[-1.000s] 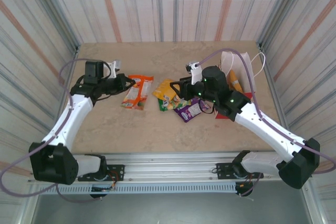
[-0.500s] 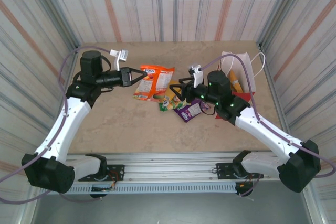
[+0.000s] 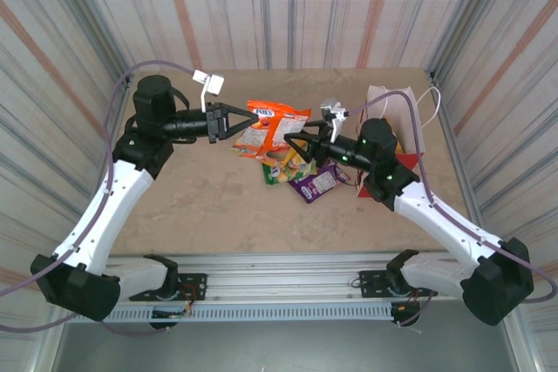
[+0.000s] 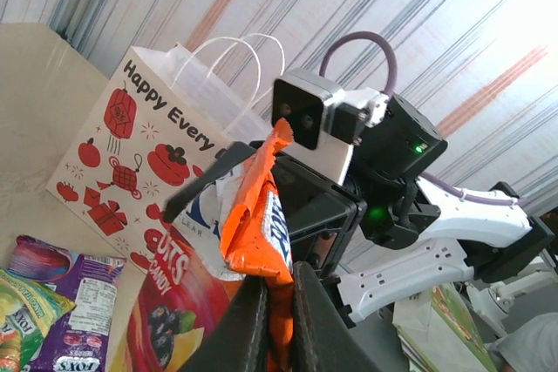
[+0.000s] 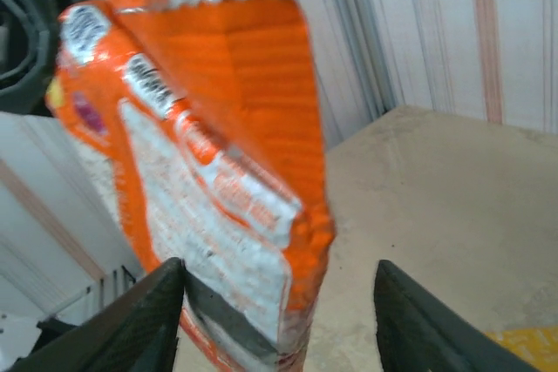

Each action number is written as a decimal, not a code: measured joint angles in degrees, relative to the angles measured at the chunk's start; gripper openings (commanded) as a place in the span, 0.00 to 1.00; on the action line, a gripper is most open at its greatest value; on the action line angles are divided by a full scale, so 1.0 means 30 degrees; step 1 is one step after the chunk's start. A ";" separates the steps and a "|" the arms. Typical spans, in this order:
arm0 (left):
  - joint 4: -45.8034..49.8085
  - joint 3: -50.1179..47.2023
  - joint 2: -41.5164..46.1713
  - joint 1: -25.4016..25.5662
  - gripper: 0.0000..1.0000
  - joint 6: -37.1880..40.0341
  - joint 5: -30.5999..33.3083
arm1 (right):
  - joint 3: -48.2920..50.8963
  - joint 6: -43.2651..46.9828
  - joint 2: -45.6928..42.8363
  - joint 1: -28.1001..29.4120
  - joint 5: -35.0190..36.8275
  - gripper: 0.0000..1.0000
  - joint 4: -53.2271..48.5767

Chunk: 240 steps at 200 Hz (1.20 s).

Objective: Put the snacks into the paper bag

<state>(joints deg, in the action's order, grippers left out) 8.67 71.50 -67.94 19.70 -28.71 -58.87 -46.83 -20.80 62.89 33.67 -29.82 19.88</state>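
Note:
My left gripper (image 3: pixel 228 121) is shut on an orange snack packet (image 3: pixel 277 119) and holds it in the air over the middle of the table. In the left wrist view the fingers (image 4: pixel 248 320) pinch its lower edge (image 4: pixel 261 215). My right gripper (image 3: pixel 301 147) is open. Its jaws straddle the packet's free edge (image 5: pixel 218 172), which rests against the left finger (image 5: pixel 157 320). The paper bag (image 3: pixel 384 106) stands upright at the right, behind the right arm. Yellow-green (image 3: pixel 279 167) and purple (image 3: pixel 316 182) snacks lie on the table.
Striped walls enclose the table on three sides. The bag's white cord handles (image 3: pixel 429 102) stick up near the right wall. The right arm (image 3: pixel 436 215) runs between the bag and the near edge. Bare tabletop (image 3: pixel 192 206) lies at the left and front.
The left arm lifted the orange packet off the table and carried it right. The right gripper rose slightly above the snack pile and now has its jaws around the packet's edge.

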 measured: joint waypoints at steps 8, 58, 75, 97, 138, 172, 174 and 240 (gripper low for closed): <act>0.0000 0.0000 -0.0124 0.0015 0.00 0.0000 0.0109 | 0.0204 -0.0168 -0.0248 -0.0044 -0.0328 0.39 0.0189; -0.0175 0.0000 -0.1129 0.0095 0.00 0.0007 0.1042 | 0.0532 -0.0321 -0.1909 -0.0146 -0.0933 0.09 0.0233; -0.0401 0.0000 -0.1537 0.0291 0.00 0.0007 0.1246 | 0.0546 -0.0372 -0.2375 -0.0146 -0.0750 0.02 -0.0117; -0.0495 0.0007 -0.1960 0.0510 0.10 0.0007 0.1530 | 0.0546 -0.0262 -0.2674 -0.0146 0.0066 0.00 -0.0823; 0.0022 0.0117 -0.2229 0.0583 0.57 0.0080 0.2798 | 0.0546 -0.0175 -0.3300 -0.0138 0.2324 0.00 -0.2222; 0.0882 0.0124 -0.2229 0.0583 0.60 0.0051 0.4663 | -0.0430 0.0415 -0.3840 -0.0211 0.4670 0.00 -0.3723; 0.0896 0.0102 -0.2229 0.0583 0.60 0.0007 0.4758 | -0.0583 0.0481 -0.3847 -0.0248 0.4852 0.00 -0.3840; 0.1785 -0.1974 -0.2535 0.0583 0.58 -0.0503 0.7125 | -0.6302 0.1173 -0.3687 -0.3869 0.9020 0.00 -0.5778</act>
<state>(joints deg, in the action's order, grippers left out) 14.02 65.58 -75.55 21.45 -30.22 -37.50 -65.73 -17.28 51.83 22.06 -2.76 2.55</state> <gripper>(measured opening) 0.584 0.107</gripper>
